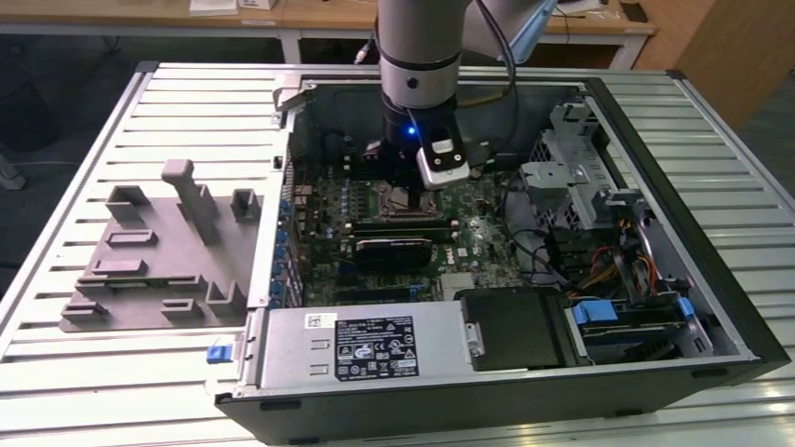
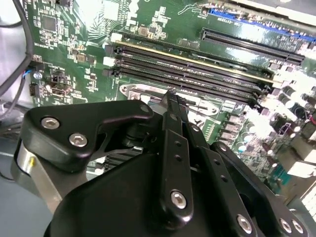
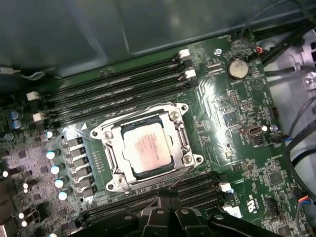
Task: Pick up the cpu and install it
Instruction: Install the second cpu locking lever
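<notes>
Black gripper (image 2: 173, 106) fingers (image 2: 174, 148), pressed together and empty, hover just above the silver-framed motherboard socket (image 3: 190, 143), where the silver-grey square cpu (image 3: 146, 146) already sits; placement looks done, frame apparently unlatched.

Even room light lit the exterior view, and a blue lamp (image 1: 409, 130) glowed on the arm. In both wrist views, glare washed pale over the motherboard (image 3: 217, 128); the nearest black parts were soft.

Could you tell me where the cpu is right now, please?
In the first wrist view the cpu sits inside the socket frame, between the memory slots.
</notes>
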Controlling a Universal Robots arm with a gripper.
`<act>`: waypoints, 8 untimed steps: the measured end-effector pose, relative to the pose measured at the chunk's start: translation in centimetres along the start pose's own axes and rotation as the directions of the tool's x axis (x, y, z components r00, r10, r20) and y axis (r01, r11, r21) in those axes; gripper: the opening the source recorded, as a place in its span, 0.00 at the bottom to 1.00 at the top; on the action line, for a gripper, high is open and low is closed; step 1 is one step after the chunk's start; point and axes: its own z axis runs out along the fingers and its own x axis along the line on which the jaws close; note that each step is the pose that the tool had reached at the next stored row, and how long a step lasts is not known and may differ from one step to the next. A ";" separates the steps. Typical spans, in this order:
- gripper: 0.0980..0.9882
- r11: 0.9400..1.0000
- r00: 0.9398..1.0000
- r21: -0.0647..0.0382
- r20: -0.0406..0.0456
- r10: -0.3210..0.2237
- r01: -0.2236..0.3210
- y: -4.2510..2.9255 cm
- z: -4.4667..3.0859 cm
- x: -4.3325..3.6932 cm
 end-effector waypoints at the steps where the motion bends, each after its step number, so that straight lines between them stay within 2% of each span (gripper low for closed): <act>1: 0.01 1.000 1.000 0.000 0.000 -0.007 0.007 -0.04 0.04 0.08; 8: 0.01 0.999 0.999 -0.003 -0.001 -0.048 0.048 -0.45 0.35 0.95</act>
